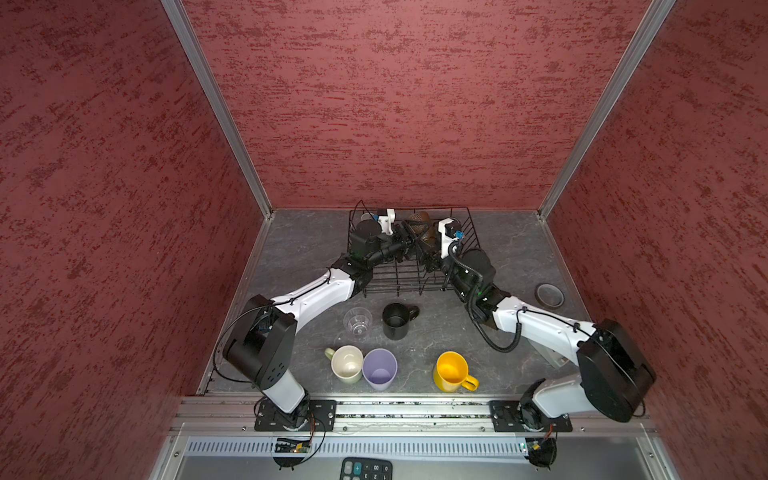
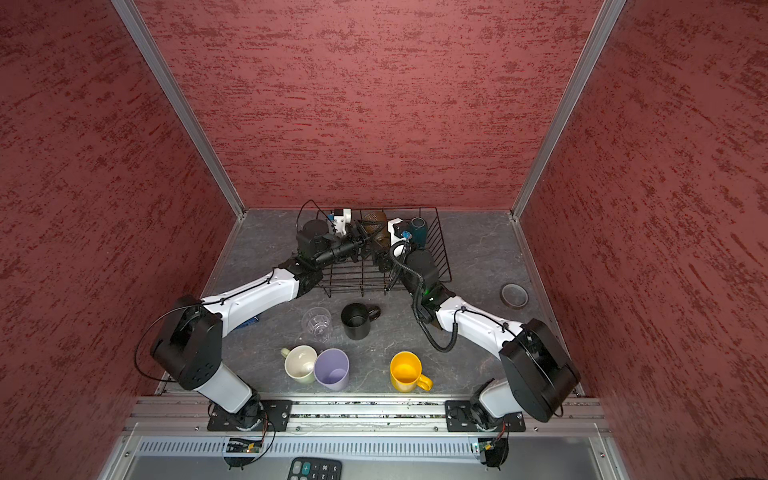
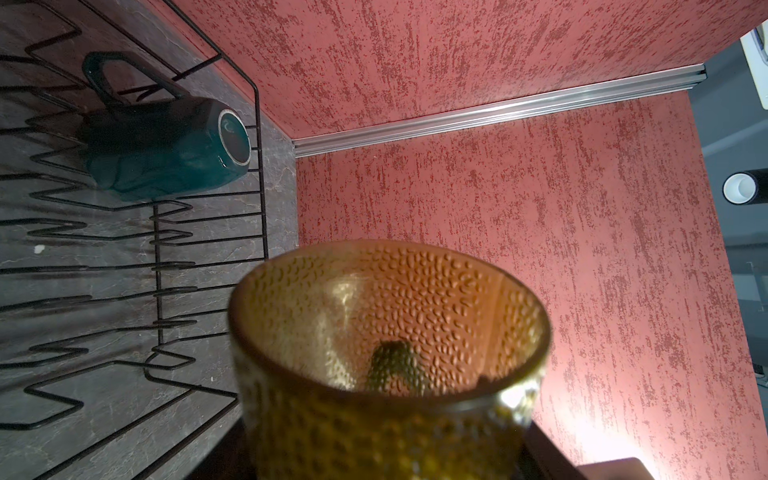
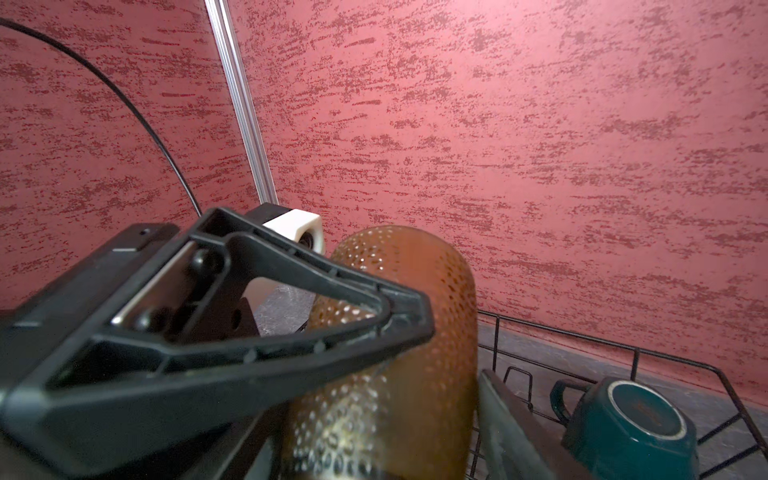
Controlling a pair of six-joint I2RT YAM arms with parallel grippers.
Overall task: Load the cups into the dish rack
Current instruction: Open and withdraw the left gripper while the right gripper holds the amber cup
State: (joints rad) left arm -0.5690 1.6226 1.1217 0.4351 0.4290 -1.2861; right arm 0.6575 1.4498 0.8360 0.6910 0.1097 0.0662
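Brown mug [image 3: 395, 316] sits clamped between left jaws over dish rack [image 1: 399, 282]; right jaws' state unclear.

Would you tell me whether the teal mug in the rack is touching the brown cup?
Apart. The left wrist view shows bare dish rack wires and floor between the teal mug and the brown cup.

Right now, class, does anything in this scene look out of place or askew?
The brown cup is tilted above the dish rack with the left gripper and right gripper both crowding it. Nothing looks spilled or broken.
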